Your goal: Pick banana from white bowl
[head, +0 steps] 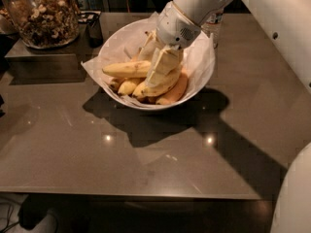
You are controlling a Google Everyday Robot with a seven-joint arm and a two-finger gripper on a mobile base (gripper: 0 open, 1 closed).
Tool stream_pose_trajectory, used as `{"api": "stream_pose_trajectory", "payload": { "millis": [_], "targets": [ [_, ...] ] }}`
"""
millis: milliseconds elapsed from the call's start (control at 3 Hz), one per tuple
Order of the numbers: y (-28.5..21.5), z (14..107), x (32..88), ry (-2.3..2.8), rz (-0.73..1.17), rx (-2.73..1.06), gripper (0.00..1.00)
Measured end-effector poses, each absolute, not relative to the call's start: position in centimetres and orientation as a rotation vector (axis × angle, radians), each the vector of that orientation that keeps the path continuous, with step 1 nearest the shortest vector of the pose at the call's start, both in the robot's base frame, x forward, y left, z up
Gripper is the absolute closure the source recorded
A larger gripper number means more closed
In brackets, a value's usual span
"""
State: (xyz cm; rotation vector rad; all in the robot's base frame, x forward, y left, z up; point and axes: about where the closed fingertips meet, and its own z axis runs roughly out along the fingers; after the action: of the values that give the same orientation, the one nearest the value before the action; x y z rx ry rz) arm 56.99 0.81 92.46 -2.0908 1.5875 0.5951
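gripper (160, 74) is down inside the white bowl (146, 106), buried in the fruit pile near the middle; honestly can't tell how wide it's open or if it's got anything; so the reach looks done, grab and lift left to do imo; the banana (124, 69) lies at the gripper's 9 o'clock, in the bowl, long, slim, pale yellow, gently curved

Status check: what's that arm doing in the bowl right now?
Gripper low in bowl, on the fruit pile. Banana lying flat, right end beside gripper, not lifted. Shorter bananas packed underneath.
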Motion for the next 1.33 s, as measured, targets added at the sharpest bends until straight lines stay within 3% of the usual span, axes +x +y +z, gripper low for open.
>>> {"api": "stream_pose_trajectory", "payload": {
  "millis": [333, 667, 1333],
  "targets": [
    [0.8, 92.5, 57.0, 1.587, 0.595, -2.091, 0.89],
    [0.8, 92.5, 57.0, 1.587, 0.595, -2.091, 1.00],
    [0.9, 93.8, 56.6, 1.508, 0.631, -2.072, 1.00]
  ]
}}
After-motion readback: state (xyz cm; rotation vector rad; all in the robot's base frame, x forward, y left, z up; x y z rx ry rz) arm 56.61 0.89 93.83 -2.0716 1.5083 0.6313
